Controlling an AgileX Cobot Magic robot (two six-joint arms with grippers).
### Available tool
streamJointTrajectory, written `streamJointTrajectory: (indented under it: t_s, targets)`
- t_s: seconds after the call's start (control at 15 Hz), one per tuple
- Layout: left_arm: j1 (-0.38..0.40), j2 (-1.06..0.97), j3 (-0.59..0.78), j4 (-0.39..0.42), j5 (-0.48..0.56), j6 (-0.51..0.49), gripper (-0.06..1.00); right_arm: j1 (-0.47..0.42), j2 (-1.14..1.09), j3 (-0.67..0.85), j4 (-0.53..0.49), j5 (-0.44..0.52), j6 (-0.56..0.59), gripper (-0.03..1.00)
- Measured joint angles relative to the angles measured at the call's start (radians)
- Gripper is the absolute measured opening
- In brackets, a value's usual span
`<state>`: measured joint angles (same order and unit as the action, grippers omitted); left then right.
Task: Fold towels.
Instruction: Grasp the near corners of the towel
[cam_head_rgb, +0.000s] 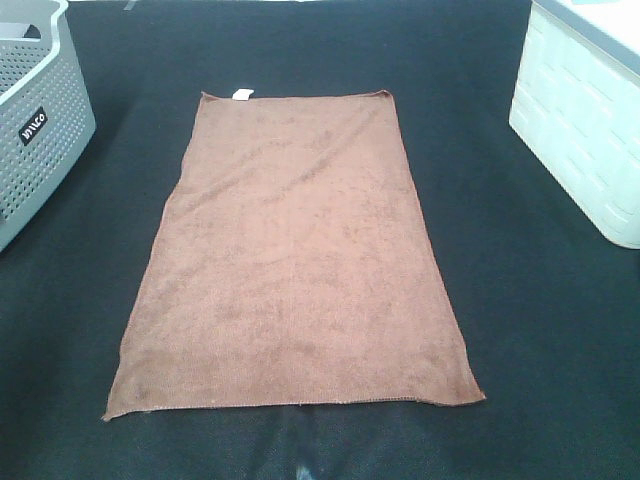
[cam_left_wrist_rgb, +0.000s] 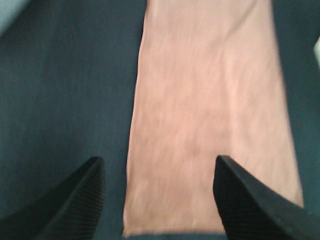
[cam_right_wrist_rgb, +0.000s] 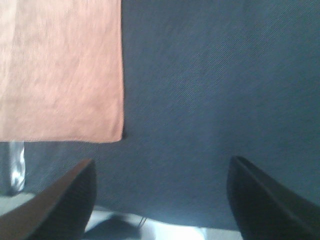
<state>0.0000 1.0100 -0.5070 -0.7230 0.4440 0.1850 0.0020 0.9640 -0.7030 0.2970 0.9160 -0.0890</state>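
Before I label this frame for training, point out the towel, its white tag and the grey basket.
towel (cam_head_rgb: 290, 260), exterior high view, middle of the cloth.
white tag (cam_head_rgb: 241, 95), exterior high view, centre of the tag.
grey basket (cam_head_rgb: 55, 160), exterior high view, perforated side wall.

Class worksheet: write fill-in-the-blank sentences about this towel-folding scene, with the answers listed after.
The brown terry towel lies flat on the black table cover, not yet ___. The grey perforated plastic basket stands on the ___ side of the high view. The white plastic crate stands on the ___ side. The left gripper and right gripper both stand ___.
Answers: folded; left; right; open.
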Motion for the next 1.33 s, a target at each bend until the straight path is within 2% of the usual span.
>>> streamJointTrajectory:
  t_s: [0.07,0.2,0.47,0.53,0.67,0.8,1.0,1.2,1.33]
  targets:
    - [0.000,0.118,-0.019,-0.037,0.048,0.078,0.61,0.000,0.119,-0.005,0.046,-0.008,-0.042,0.69]
    - [0.000,0.256,-0.027,-0.091,0.073,0.163,0.61,0.000,0.245,-0.005,0.115,-0.044,-0.096,0.69]
    - [0.000,0.465,-0.028,-0.214,0.078,0.328,0.61,0.000,0.449,-0.006,0.281,-0.155,-0.217,0.69]
    - [0.000,0.509,-0.028,-0.260,0.076,0.377,0.61,0.000,0.494,-0.006,0.333,-0.165,-0.259,0.69]
    - [0.000,0.600,-0.029,-0.414,0.073,0.516,0.61,0.000,0.600,-0.006,0.498,-0.172,-0.404,0.69]
    - [0.000,0.659,-0.029,-0.505,0.072,0.625,0.61,0.000,0.660,-0.006,0.584,-0.173,-0.501,0.69]
    - [0.000,0.709,-0.030,-0.576,0.071,0.701,0.61,0.016,0.707,-0.006,0.622,-0.203,-0.572,0.69]
    - [0.000,0.765,-0.030,-0.668,0.070,0.825,0.61,0.131,0.782,-0.007,0.676,-0.283,-0.607,0.69]
    - [0.000,0.793,-0.031,-0.702,0.074,0.873,0.65,0.144,0.791,-0.007,0.692,-0.310,-0.609,0.69]
